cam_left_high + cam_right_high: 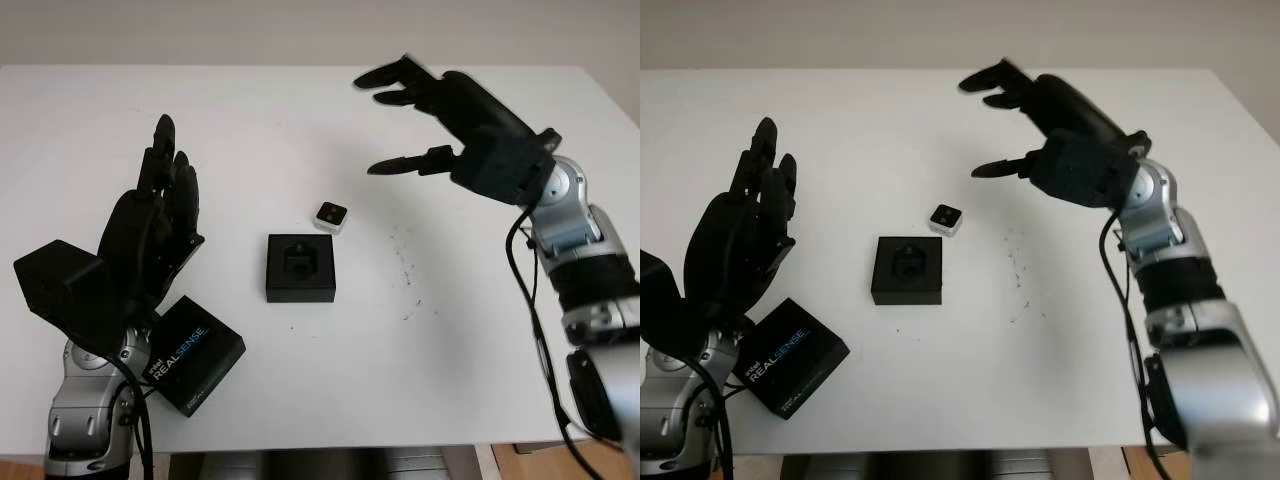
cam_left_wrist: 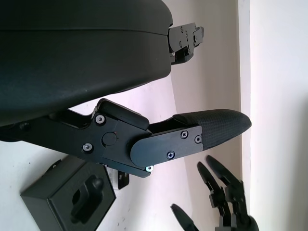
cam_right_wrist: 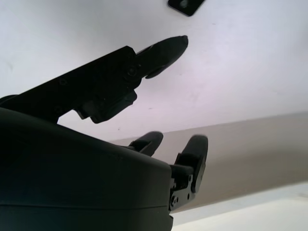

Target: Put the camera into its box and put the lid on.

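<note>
A small white-edged camera [image 1: 331,216] lies on the white table [image 1: 300,120], just beyond the far right corner of an open black box [image 1: 300,267] with a foam insert. The box lid [image 1: 195,355], printed REALSENSE, lies flat near the front left. My right hand [image 1: 405,120] hovers open above the table, up and to the right of the camera, holding nothing. My left hand [image 1: 160,210] is raised open at the left, beside the box and above the lid. The box [image 2: 72,202] also shows in the left wrist view, and the camera [image 3: 185,6] in the right wrist view.
Faint dark specks [image 1: 405,265] mark the table right of the box. A cable [image 1: 530,300] runs along my right forearm. The table's front edge [image 1: 350,448] is close to the lid.
</note>
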You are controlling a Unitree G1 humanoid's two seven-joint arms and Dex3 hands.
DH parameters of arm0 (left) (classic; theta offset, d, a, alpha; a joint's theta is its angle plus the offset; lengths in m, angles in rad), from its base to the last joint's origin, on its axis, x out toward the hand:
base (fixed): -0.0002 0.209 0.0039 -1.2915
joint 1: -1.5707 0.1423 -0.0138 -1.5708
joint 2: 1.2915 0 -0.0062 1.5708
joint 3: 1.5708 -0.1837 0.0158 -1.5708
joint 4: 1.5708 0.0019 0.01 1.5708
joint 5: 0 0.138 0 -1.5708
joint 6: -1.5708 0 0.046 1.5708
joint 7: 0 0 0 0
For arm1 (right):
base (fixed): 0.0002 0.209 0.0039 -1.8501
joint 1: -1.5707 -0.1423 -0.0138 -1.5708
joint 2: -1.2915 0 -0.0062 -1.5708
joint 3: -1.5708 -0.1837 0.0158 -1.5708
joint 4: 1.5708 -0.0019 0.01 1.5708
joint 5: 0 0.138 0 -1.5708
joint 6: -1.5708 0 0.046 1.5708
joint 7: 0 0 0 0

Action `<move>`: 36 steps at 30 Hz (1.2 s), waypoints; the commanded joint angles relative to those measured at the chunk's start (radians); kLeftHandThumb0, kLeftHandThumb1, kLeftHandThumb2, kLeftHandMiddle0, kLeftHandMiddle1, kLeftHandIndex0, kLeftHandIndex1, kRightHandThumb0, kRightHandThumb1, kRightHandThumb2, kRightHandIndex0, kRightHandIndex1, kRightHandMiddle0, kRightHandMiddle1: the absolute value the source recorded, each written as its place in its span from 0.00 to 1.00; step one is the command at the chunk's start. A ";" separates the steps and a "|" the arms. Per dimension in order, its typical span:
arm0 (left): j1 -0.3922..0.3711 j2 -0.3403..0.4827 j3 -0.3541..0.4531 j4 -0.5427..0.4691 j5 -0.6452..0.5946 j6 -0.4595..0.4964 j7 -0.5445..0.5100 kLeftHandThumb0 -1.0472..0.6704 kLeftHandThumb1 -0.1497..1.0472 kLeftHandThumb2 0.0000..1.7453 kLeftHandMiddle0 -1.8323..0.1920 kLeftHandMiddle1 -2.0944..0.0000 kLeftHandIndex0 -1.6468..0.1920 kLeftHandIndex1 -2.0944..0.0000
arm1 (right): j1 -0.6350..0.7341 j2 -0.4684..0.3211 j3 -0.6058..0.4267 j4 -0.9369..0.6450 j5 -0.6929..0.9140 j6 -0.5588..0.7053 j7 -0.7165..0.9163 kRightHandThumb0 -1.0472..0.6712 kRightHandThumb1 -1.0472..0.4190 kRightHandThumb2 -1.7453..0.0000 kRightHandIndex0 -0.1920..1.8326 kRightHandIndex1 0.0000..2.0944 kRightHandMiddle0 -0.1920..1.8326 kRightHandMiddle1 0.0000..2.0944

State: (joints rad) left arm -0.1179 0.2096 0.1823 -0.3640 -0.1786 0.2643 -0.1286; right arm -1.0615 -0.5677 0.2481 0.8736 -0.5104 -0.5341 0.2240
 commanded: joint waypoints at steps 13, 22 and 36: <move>-0.006 0.010 0.007 -0.008 -0.003 -0.004 0.000 0.15 1.00 0.38 0.99 0.97 0.99 0.97 | -0.201 -0.005 0.250 0.238 -0.285 -0.202 -0.170 0.41 0.18 0.97 0.31 0.08 0.30 0.14; -0.005 0.011 0.010 -0.004 0.000 -0.007 0.002 0.15 1.00 0.38 0.99 0.97 0.99 0.97 | -0.218 0.029 0.318 0.286 -0.333 -0.251 -0.253 0.43 0.17 0.97 0.33 0.08 0.30 0.13; 0.009 0.013 0.009 -0.018 0.006 -0.001 0.007 0.15 1.00 0.38 0.99 0.97 0.99 0.97 | -0.221 0.097 0.373 0.346 -0.364 -0.246 -0.368 0.42 0.16 0.97 0.36 0.09 0.33 0.14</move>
State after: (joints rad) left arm -0.1168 0.2155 0.1848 -0.3615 -0.1770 0.2644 -0.1243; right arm -1.2542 -0.4756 0.6168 1.2120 -0.8720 -0.7828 -0.1317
